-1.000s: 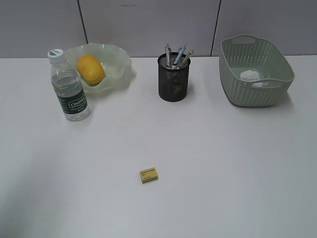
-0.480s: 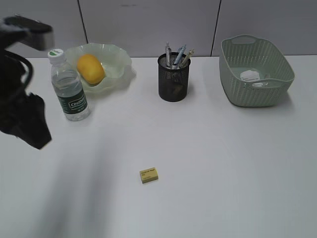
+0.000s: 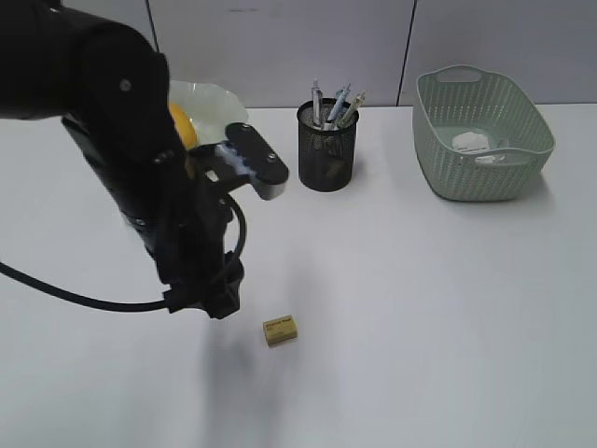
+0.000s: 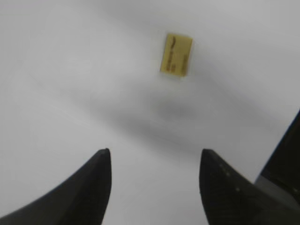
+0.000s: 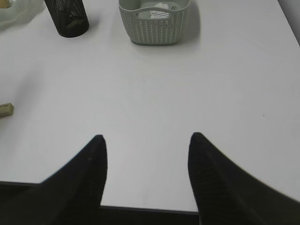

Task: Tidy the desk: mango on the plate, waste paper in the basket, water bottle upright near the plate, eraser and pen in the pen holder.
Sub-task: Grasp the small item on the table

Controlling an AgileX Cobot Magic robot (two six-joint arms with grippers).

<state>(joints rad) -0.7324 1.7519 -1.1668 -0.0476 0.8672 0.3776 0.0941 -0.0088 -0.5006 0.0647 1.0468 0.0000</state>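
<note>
Reaching for eraser (image 4: 176, 55): your left gripper (image 4: 154, 180) hangs open and empty, eraser in upper centre of wrist frame. Right gripper (image 5: 146, 171) also open, idle. Next: descend, straddle eraser, close, carry to pen holder (image 3: 327, 147).

The white desk (image 3: 420, 308) is seen to carry a yellow eraser (image 3: 281, 329) near its middle, a black mesh pen holder (image 3: 327, 146) and a green ruffled plate (image 3: 213, 105) toward its back edge, and a pale green basket (image 3: 482, 135) toward its back right corner.
</note>
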